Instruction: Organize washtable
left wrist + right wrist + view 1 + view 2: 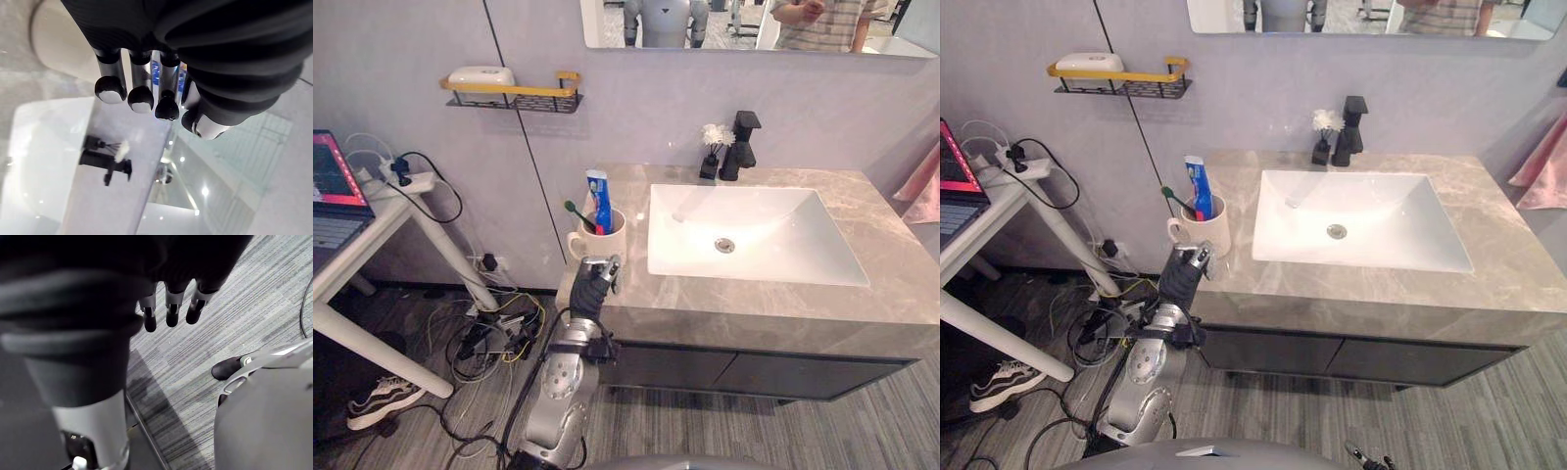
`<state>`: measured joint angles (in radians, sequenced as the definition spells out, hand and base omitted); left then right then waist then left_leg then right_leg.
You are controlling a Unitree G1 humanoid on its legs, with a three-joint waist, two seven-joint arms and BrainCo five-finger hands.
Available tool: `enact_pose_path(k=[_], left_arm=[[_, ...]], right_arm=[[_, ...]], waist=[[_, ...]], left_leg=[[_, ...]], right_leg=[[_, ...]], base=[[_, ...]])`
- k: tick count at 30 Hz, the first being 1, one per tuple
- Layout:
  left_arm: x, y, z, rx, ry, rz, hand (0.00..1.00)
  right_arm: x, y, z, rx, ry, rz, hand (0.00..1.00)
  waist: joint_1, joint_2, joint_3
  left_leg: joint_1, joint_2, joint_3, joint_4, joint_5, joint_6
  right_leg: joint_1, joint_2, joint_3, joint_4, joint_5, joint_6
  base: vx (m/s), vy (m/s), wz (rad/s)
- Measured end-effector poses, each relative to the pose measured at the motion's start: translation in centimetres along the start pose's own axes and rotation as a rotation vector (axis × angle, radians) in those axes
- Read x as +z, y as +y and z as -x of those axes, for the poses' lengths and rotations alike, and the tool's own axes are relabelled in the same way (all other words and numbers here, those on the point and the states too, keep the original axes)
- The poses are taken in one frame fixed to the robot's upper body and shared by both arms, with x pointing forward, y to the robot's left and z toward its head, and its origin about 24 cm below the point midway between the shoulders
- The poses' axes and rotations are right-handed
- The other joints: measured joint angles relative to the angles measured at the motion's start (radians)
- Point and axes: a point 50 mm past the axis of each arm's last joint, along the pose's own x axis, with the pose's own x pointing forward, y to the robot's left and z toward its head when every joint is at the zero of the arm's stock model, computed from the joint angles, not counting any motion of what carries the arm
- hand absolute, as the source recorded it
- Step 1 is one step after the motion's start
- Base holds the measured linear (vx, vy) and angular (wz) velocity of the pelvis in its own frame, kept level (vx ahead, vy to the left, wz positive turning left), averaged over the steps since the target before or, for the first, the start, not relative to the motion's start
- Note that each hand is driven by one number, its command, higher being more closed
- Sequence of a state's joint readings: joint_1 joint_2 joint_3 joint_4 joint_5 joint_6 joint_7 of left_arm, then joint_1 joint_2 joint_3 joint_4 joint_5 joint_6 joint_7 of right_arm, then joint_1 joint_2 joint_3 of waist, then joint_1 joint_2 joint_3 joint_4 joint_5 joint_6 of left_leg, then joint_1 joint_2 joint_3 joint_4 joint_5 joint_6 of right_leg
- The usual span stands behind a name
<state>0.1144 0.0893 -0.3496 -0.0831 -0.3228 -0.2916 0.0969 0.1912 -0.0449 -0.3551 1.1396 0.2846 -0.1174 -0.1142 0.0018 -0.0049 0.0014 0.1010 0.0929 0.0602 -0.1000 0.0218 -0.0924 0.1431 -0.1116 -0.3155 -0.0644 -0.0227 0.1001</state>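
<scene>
- The cup (597,238) stands by the left edge of the counter (783,304), nearer the front. The toothpaste (599,196) and a toothbrush (576,211) stand in it.
- The left hand (595,282) is at the counter's front edge, just in front of the cup. Its fingers (141,93) are curled closed, and they hold nothing. I cannot tell if the tips touch the cup.
- The right hand (168,308) hangs low over the floor. Its fingers are loose, with nothing in them.
- I think the job now is to take hold of the cup.
- To do it well, the hand should go round the cup's side, low down. The thumb goes on one side and the fingers on the other, and they close softly.
- Things poke out of the top of the cup, so it could tip. Keep it upright and move it slowly.
- It sits close to the edge, so any push should go toward the wall.
- The sink (754,235) is just to its right, so don't let the cup slide in.
</scene>
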Motion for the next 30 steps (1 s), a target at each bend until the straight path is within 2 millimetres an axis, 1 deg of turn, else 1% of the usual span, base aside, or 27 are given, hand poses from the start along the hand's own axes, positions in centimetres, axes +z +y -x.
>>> enact_pose_path(k=[4, 10, 12, 15, 20, 26, 30], left_arm=[[-1.6, 0.5, 0.3, 0.009, 0.078, -0.046, 1.0], [-2.0, 1.0, 0.4, 0.024, 0.105, -0.07, 1.0], [-2.1, 1.5, 0.0, 0.043, 0.108, -0.086, 1.0], [-1.6, 2.3, -0.6, 0.082, 0.083, -0.103, 1.0], [-0.8, 2.9, -1.4, 0.109, 0.045, -0.141, 1.0], [-0.7, 3.1, -1.4, 0.132, 0.043, -0.152, 1.0], [-0.4, 4.1, -2.3, 0.171, 0.025, -0.167, 1.0]], right_arm=[[-0.1, 0.4, 0.0, 0.006, 0.008, 0.001, 0.0], [-0.1, 0.5, 0.0, 0.008, 0.014, 0.005, 0.0], [0.0, 0.6, 0.0, 0.012, 0.008, 0.031, 0.0], [0.0, 0.7, 0.0, 0.015, 0.008, 0.031, 0.0], [0.0, 0.7, 0.0, 0.015, 0.009, 0.031, 0.0], [0.0, 0.7, 0.0, 0.016, 0.009, 0.032, 0.0], [0.1, 0.8, 0.0, 0.021, 0.007, 0.034, 0.0]], waist=[[-0.007, -0.012, 0.004], [-0.017, -0.021, 0.008], [-0.018, -0.021, 0.009], [-0.021, -0.027, 0.013], [-0.022, -0.03, 0.015], [-0.022, -0.032, 0.016], [-0.023, -0.039, 0.021]], left_leg=[[0.0, 0.0, 0.004, -0.002, -0.001, 0.0], [0.0, 0.0, 0.015, -0.003, -0.005, -0.003], [0.001, 0.0, 0.028, -0.003, -0.007, -0.003], [0.008, 0.0, 0.038, -0.003, -0.01, -0.003], [0.01, 0.0, 0.045, -0.004, -0.011, -0.003], [0.01, 0.0, 0.054, -0.004, -0.015, -0.002], [0.004, 0.001, 0.066, -0.004, -0.016, -0.002]], right_leg=[[0.001, 0.002, 0.0, -0.016, 0.004, 0.003], [0.0, 0.003, 0.011, -0.025, 0.009, 0.002], [-0.001, 0.003, 0.027, -0.025, 0.012, 0.003], [0.0, 0.002, 0.033, -0.025, 0.012, 0.003], [-0.003, 0.002, 0.039, -0.026, 0.014, 0.004], [-0.009, 0.002, 0.048, -0.026, 0.014, 0.004], [-0.02, 0.002, 0.06, -0.026, 0.017, 0.004]], base=[[0.0, -0.001, -0.01], [0.01, -0.002, -0.05], [0.03, 0.003, -0.15], [0.01, 0.004, -0.11], [0.0, 0.004, -0.03], [0.0, 0.002, -0.04], [0.01, 0.003, -0.09]])
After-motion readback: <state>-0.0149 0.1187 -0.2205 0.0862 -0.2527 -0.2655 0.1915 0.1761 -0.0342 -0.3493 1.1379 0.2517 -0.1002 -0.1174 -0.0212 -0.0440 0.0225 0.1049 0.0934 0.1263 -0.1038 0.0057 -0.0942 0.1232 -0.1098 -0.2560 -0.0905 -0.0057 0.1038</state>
